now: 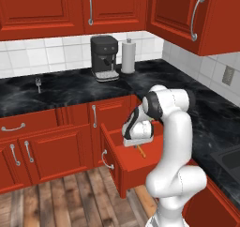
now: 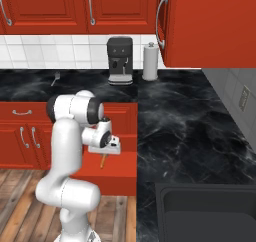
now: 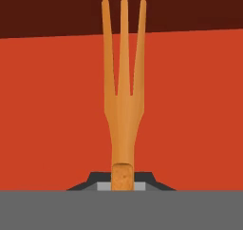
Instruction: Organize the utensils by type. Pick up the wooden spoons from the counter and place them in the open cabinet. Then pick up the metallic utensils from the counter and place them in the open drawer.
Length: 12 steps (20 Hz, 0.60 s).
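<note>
The gripper is clamped on the handle of an orange three-tined fork, whose tines run up the middle of the hand view. At the centre of the left base view it hangs over the open red drawer. Toward the upper left, a small metallic fork lies on the black counter, well apart from the coffee machine and the paper towel roll.

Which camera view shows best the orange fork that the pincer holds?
The hand view: the orange fork's head shows whole, three tines clear. The left base view and right base view show just its handle under the pincer.
</note>
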Motion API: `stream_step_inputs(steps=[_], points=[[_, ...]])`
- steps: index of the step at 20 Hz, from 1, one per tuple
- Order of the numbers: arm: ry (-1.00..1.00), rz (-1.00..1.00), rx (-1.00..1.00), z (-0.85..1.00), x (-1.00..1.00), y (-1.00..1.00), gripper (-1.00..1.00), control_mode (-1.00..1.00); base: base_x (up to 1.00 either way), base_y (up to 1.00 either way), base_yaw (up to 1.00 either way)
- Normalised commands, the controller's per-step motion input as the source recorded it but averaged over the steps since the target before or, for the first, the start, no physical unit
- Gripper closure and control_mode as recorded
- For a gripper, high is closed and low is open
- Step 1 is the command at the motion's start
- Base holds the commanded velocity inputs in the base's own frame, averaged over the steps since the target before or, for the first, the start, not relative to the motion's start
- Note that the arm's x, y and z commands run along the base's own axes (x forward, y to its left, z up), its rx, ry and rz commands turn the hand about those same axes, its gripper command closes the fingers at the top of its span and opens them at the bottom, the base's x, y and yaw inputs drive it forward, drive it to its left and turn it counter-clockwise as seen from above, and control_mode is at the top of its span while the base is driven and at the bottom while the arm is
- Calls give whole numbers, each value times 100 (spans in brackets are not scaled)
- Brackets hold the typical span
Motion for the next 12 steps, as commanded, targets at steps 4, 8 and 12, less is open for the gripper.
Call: stream_step_inputs(steps=[4,8,12], points=[[1,0,4,-33,30,0,100,-100,0,0,0],[7,0,0,-46,12,0,100,-100,0,0,0],[9,-2,0,-40,18,1,100,-100,0,0,0]])
